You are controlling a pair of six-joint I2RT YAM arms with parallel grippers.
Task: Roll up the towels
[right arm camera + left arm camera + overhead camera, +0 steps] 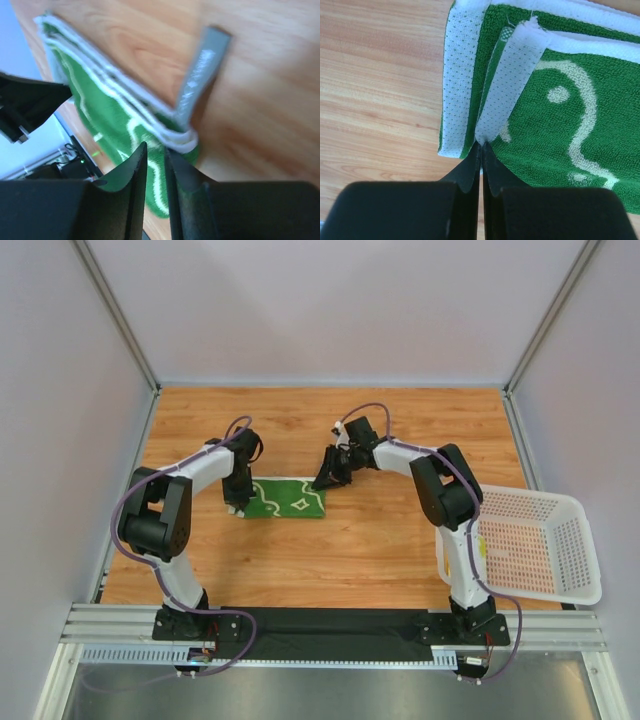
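The towel [287, 498] is laid folded on the table [350, 560]. Its left hem is met by the clenched left claw [481, 145]; whether cloth is pinched cannot be told. The right claw [156, 150] is held slightly parted, empty, at its right end. If one layer alone is caught, the folds could be pulled apart.

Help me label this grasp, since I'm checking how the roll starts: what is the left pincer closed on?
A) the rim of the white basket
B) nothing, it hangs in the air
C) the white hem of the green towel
C: in the left wrist view the left pincer is shut with the white hem of the green towel nipped between its tips, while the basket sits off at the table's right edge.
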